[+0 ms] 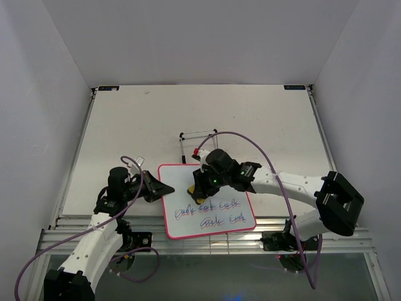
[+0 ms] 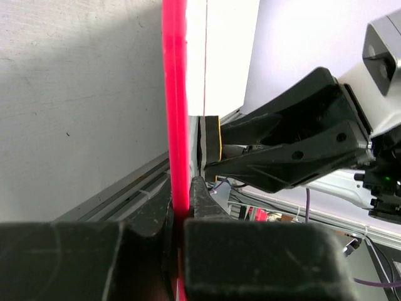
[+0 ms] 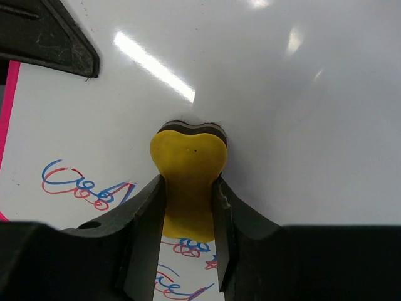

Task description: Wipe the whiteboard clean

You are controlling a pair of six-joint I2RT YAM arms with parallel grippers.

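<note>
The whiteboard (image 1: 178, 182) is held up over the table's front edge, white with a pink frame. Its upper half is blank, and two rows of blue-red scribbles (image 1: 210, 205) run across the lower half. My left gripper (image 1: 164, 190) is shut on the board's left edge, the pink frame (image 2: 174, 94) pinched between its jaws (image 2: 182, 207). My right gripper (image 1: 199, 190) is shut on a yellow eraser (image 3: 188, 163), which presses on the board (image 3: 282, 94) just above the scribbles (image 3: 81, 185). The eraser (image 2: 213, 147) also shows edge-on in the left wrist view.
A silver wire stand (image 1: 197, 135) stands just behind the board. A purple cable (image 1: 250, 141) arcs over the right arm. White walls close in the table on three sides, and a slatted rail (image 1: 75, 233) runs along the front.
</note>
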